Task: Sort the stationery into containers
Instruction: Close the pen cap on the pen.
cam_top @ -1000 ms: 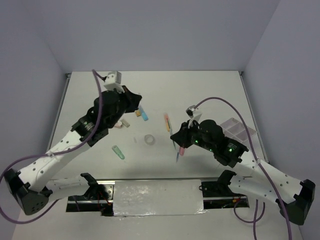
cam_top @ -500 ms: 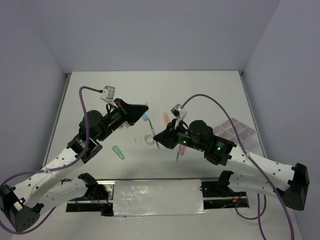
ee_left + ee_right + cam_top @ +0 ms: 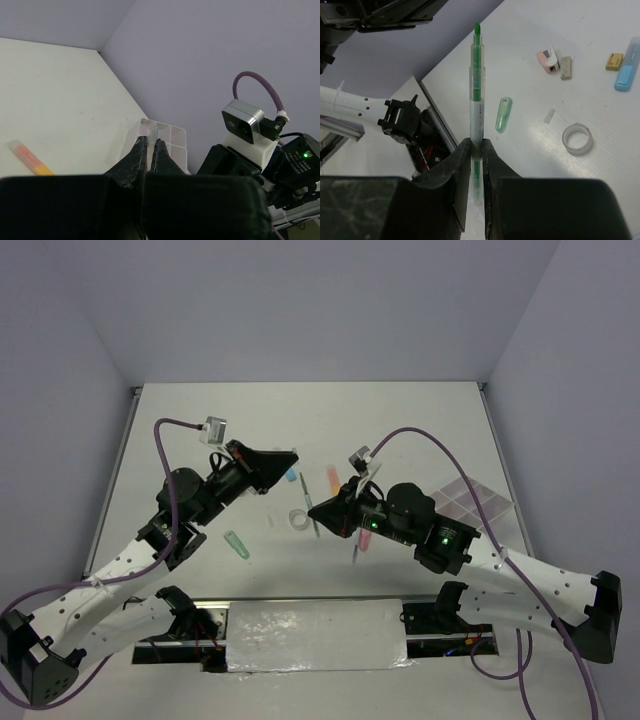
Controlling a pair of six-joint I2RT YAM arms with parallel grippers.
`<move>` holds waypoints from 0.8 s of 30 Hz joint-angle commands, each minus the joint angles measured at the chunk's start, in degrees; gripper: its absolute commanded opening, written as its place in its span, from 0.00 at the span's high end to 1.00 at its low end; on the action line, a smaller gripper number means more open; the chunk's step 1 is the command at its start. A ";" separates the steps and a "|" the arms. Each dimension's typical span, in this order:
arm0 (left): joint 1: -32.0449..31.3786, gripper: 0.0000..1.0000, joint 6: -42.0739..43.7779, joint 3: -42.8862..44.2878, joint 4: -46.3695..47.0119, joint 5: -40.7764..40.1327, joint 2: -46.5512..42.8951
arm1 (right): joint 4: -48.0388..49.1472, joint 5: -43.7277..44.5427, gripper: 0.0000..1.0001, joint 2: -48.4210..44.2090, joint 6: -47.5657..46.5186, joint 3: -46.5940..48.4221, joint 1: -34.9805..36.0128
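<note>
Pale violet walls enclose the white table [image 3: 400,420], on which the stationery is scattered around a clear tape ring [image 3: 578,151]. Just right of that ring and raised off the table, the right end effector [image 3: 476,147] is clamped narrowly on a green pen [image 3: 477,95]. The pen is gripped partway along its barrel, with the tip end jutting well past the fingertips. That hold would probably allow it to be laid lengthwise into a long compartment. The white divided tray [image 3: 485,502] is set well to the right of the ring, so the pen is yet to be carried there.

Beyond the ring, the left end effector [image 3: 149,145] is held in the air with its jaws pressed together. A small clear bit is seen at the tips, but whether it is pinched or belongs to the tray behind cannot be told.

A short green marker [image 3: 503,114] is lying left of the ring, toward the arm bases. A blue marker [image 3: 626,70] and small erasers [image 3: 565,67] are found beyond the ring, and an orange-pink marker [image 3: 27,159] beyond it to the right. None of these has yet been sorted.
</note>
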 commanded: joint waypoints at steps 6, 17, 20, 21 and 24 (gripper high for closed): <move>0.20 1.00 -2.10 0.36 5.73 0.80 0.69 | 3.72 3.03 0.99 -1.52 0.37 1.71 0.69; 0.20 1.00 -3.60 -0.25 7.57 1.85 1.83 | 2.32 4.09 0.99 -1.17 0.37 2.76 0.69; 0.20 1.00 -4.13 -0.60 8.28 2.12 2.09 | 2.14 4.00 0.99 -0.64 0.37 2.94 0.69; 0.20 1.00 -4.21 -0.60 8.37 2.29 2.36 | 2.32 4.09 0.99 -0.73 0.37 2.94 0.69; 0.20 1.00 -4.39 -0.60 8.54 2.65 2.45 | 2.58 3.83 0.99 -0.99 0.19 2.77 0.69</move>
